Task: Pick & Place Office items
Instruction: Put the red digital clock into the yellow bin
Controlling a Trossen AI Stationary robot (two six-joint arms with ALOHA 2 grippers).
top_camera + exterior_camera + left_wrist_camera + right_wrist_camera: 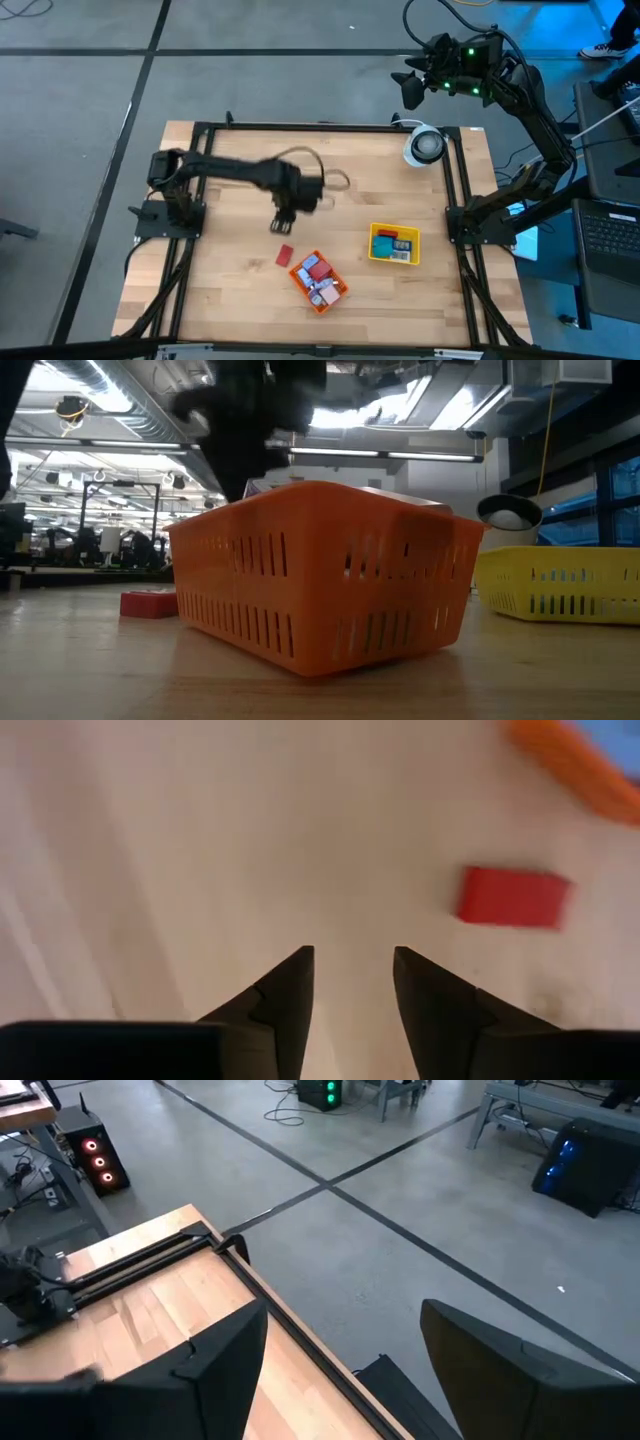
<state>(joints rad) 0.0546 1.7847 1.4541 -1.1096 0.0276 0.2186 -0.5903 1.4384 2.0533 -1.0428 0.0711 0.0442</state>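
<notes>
Hovering over your counter [230, 290], left claw [350, 982] open, empty; red block [513, 897] lies just beside it. Right claw [340, 1370] open.

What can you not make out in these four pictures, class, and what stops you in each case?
- Contents of the orange basket, low view: its slatted wall hides them.
- Pieces in the yellow basket, high view: too small to count or name.
- Left hand, low view: a dark blur above the basket.
- Red block, left wrist view: blurred, so its markings are unreadable.
- Right hand, right wrist view: fingers cut off by the bottom edge.
</notes>
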